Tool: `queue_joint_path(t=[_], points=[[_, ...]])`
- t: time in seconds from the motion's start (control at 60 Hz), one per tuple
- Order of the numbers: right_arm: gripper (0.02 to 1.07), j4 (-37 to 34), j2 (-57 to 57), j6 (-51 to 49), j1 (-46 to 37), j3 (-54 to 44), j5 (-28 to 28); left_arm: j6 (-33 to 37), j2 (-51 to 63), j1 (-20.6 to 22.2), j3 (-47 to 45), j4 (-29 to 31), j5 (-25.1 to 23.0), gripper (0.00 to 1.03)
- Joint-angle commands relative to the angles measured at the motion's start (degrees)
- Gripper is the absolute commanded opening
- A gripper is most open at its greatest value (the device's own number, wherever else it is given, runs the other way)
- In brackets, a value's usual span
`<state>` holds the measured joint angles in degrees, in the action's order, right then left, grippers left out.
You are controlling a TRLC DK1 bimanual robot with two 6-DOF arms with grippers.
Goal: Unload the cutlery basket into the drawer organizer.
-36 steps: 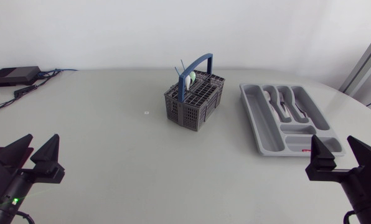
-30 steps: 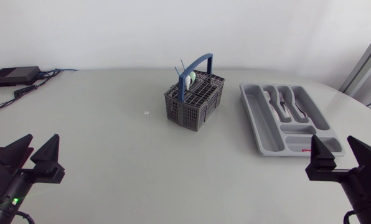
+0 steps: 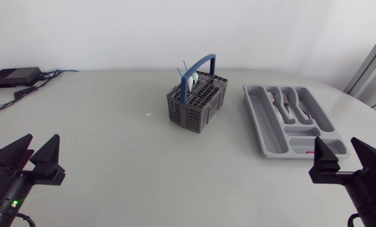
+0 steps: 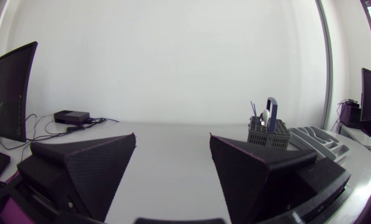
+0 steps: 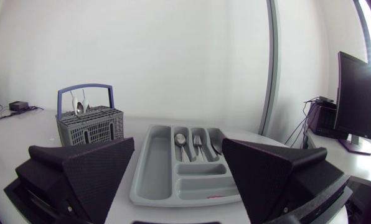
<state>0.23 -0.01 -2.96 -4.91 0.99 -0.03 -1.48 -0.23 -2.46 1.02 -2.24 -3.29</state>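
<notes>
Resting at the near left, the left matte black gripper (image 3: 40, 139) has its fingers spread and holds nothing. A dark grey plastic cutlery basket with a blue handle (image 3: 197, 101) stands at far centre with utensils (image 3: 193, 78) upright inside. A grey plastic drawer organizer (image 3: 268, 126) lies to its right, apart from it, containing metal cutlery (image 3: 290, 106). At the near right, the right matte black gripper (image 3: 336, 144) is likewise spread and empty.

Black box (image 3: 14, 76) sat at the table's (image 3: 112, 157) far 10 o'clock edge, cables (image 3: 49, 75) beside it. Tiny white mark (image 3: 148, 114) on tabletop, 10 o'clock of centre.
</notes>
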Motion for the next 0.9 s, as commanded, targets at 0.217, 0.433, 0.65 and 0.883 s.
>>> queue_joint_path(t=[0.217, 0.433, 0.65, 0.883], points=[[1.03, 0.6, 0.5, 0.9, 7.5, 1.5, 3.9, -0.8, 5.3, 2.8, 7.5, -0.8, -0.1, 0.97], [1.02, 5.7, 13.0, 1.2, 8.0, 6.3, 4.0, -1.1, 27.5, 8.3, 18.2, -2.5, -0.1, 0.97], [1.02, 8.7, 25.1, 1.8, 9.3, 10.8, 4.2, -4.0, 45.3, 14.1, 28.8, -1.3, 0.1, 0.94], [1.02, 5.4, 39.1, 1.6, 11.1, 18.5, 4.3, -5.6, 63.0, 18.5, 42.9, 6.5, 2.9, 0.94]])
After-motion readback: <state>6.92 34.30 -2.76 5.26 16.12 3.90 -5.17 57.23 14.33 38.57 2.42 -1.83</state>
